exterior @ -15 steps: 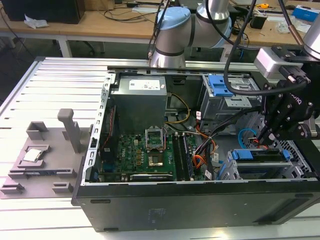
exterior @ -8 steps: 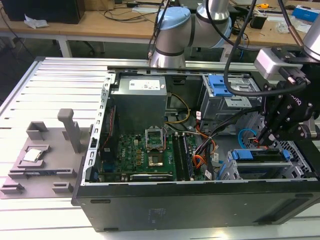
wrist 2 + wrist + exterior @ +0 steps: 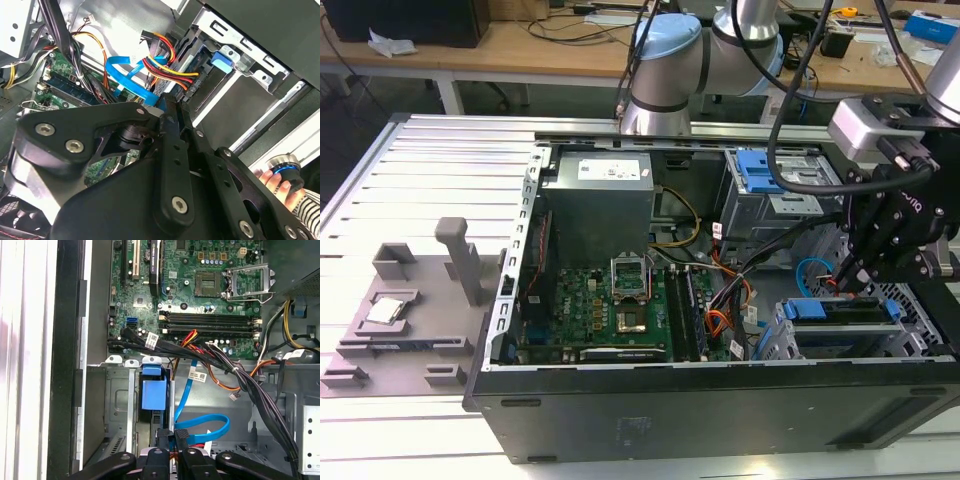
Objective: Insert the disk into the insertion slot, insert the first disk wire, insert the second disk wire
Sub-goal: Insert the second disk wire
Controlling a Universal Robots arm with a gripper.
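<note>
Disk in its slot, gripper at the wires

The disk (image 3: 840,312) with its blue frame sits inside the silver slot (image 3: 790,345) in the open computer case (image 3: 720,420). The gripper (image 3: 172,452) is clenched, pinching a small dark plug right behind the disk. The blue cable (image 3: 200,427) loops beside it, near the orange-red wires (image 3: 167,62).
</note>
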